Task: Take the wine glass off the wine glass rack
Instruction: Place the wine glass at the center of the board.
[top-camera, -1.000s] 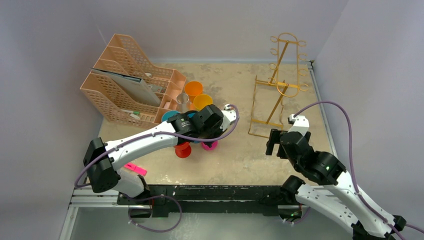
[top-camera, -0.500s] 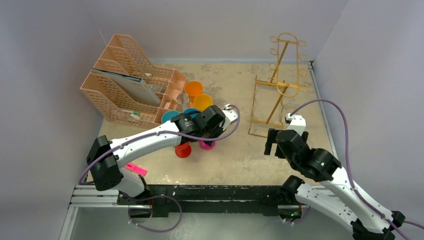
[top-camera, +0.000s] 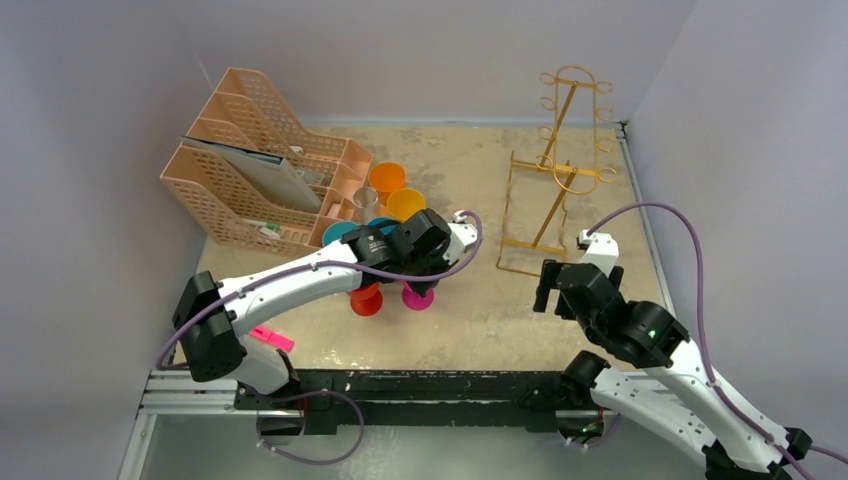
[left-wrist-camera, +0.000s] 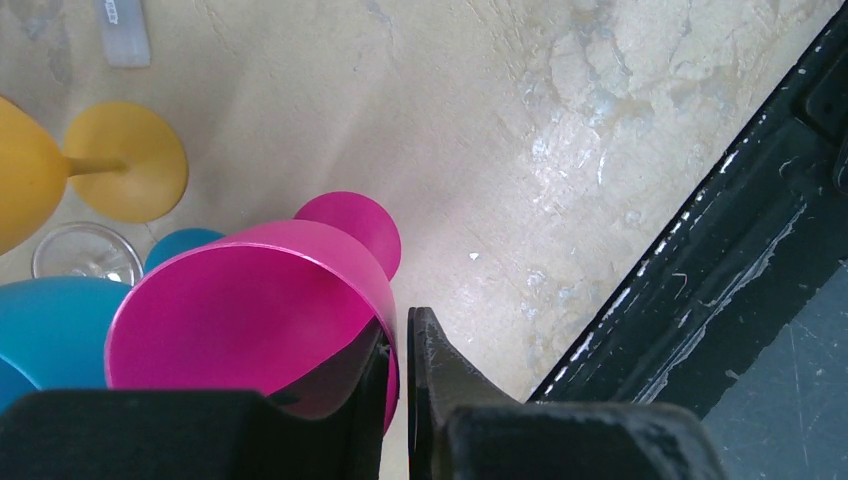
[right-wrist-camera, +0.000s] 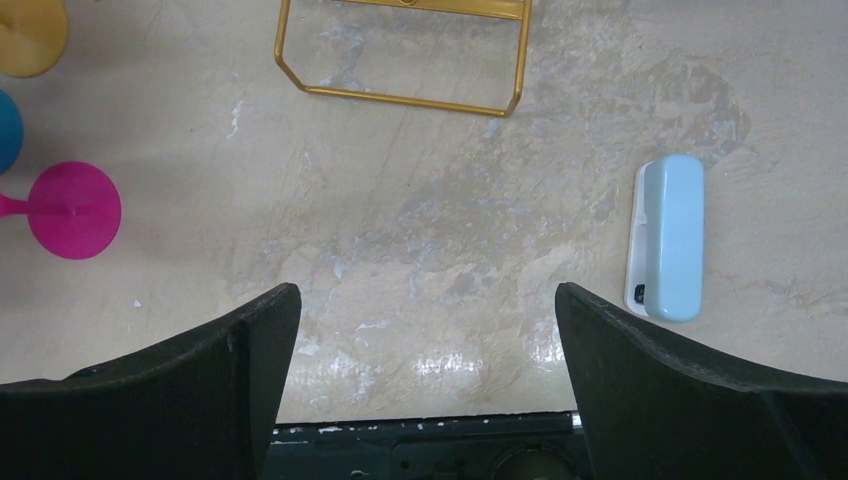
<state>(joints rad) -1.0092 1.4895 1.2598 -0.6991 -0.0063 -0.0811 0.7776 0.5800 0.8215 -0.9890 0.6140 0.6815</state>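
Note:
The gold wire wine glass rack (top-camera: 560, 170) stands at the back right with no glass showing on its hooks; its base wire (right-wrist-camera: 400, 97) runs along the top of the right wrist view. A magenta wine glass (left-wrist-camera: 250, 300) stands upright on its foot (top-camera: 418, 297) mid-table. My left gripper (left-wrist-camera: 400, 320) straddles its rim, one finger inside the bowl and one outside. The jaws are barely parted, and a thin gap shows between the rim and the outer finger. My right gripper (right-wrist-camera: 425, 300) hangs wide open over bare table near the front edge, holding nothing.
A peach lattice organiser (top-camera: 250, 170) fills the back left. Orange (top-camera: 387, 178), yellow (top-camera: 405, 203), blue (left-wrist-camera: 50, 340) and red (top-camera: 366, 300) glasses crowd round the magenta one. A light blue case (right-wrist-camera: 668, 235) lies right of my right gripper. The black front rail (top-camera: 430, 385) borders the table.
My left jaws have eased slightly off the magenta glass's rim, and the glass has settled a little nearer the front. My right arm shifted slightly and stayed open.

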